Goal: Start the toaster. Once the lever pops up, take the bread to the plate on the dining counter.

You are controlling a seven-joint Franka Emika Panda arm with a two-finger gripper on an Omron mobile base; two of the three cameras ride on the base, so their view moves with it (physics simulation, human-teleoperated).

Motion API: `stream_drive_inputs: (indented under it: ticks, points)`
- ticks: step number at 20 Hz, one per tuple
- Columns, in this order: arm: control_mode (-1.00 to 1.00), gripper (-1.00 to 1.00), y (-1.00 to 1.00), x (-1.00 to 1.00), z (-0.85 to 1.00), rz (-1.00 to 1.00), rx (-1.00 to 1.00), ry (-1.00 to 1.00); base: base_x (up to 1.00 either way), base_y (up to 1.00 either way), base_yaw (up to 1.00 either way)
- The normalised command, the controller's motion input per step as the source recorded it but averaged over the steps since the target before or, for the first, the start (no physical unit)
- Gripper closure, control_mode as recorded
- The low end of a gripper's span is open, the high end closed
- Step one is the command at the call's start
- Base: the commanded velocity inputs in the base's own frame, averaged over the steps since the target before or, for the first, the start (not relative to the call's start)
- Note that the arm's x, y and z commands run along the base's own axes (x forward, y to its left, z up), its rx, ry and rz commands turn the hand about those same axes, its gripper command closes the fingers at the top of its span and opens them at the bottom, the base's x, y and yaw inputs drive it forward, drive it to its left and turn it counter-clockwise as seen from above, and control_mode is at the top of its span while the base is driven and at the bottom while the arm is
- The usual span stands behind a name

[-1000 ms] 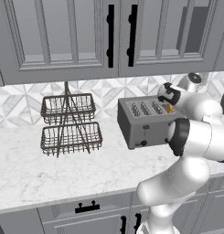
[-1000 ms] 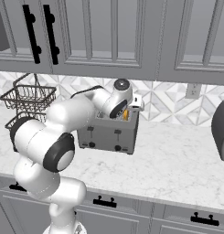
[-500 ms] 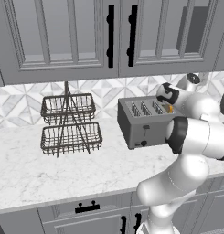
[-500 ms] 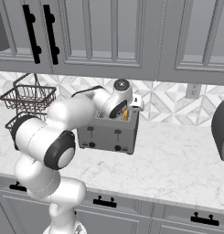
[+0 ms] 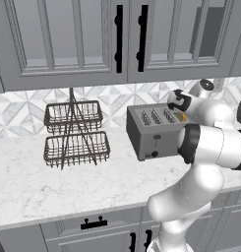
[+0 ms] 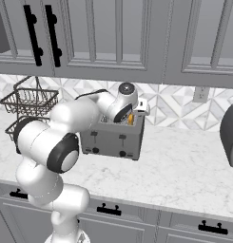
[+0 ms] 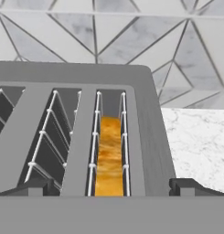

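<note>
While the bread (image 7: pixel 109 155) sits deep in the end slot, bottom centre of the hand view, you can see its golden face framed by the wire guides on either side. That slot belongs to the toaster (image 5: pixel 154 130), dark grey and boxy, standing right of centre in the left base view on the marble worktop (image 5: pixel 68 182), close to the patterned tile wall. From the right base view the slice peeks out as an orange sliver at the toaster's near end. And the claw (image 7: pixel 109 188) is right over it, spread wide and holding nothing, one dark fingertip (image 7: pixel 33 186) at lower left, the other at lower right, straddling the slot. Off to the left of the left base view stands a two-tier wire basket (image 5: pixel 75 133), well apart from the toaster.
</note>
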Motion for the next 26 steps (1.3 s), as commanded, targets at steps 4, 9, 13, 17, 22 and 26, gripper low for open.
stream_drive_inputs:
  ticks: [4, 9, 13, 17, 22, 26]
  points:
    - [-1.0, -1.0, 0.0, 0.05, -0.01, 0.0, 0.0, 0.0, 0.0, 0.0, 0.0]
    - [-1.0, 1.0, 0.0, 0.05, -0.01, 0.0, 0.0, 0.0, 0.0, 0.0, 0.0]
    - [-1.0, 1.0, 0.0, 0.03, 0.0, 0.0, 0.0, 0.0, 0.0, 0.0, 0.0]
    - [-1.0, 1.0, 0.0, 0.0, 0.0, 0.0, 0.0, 0.0, 0.0, 0.0, 0.0]
    - [-1.0, 1.0, 0.0, 0.0, 0.0, 0.0, 0.0, 0.0, 0.0, 0.0, 0.0]
    - [-1.0, 1.0, 0.0, 0.0, 0.01, 0.0, 0.0, -0.01, 0.0, 0.0, 0.0]
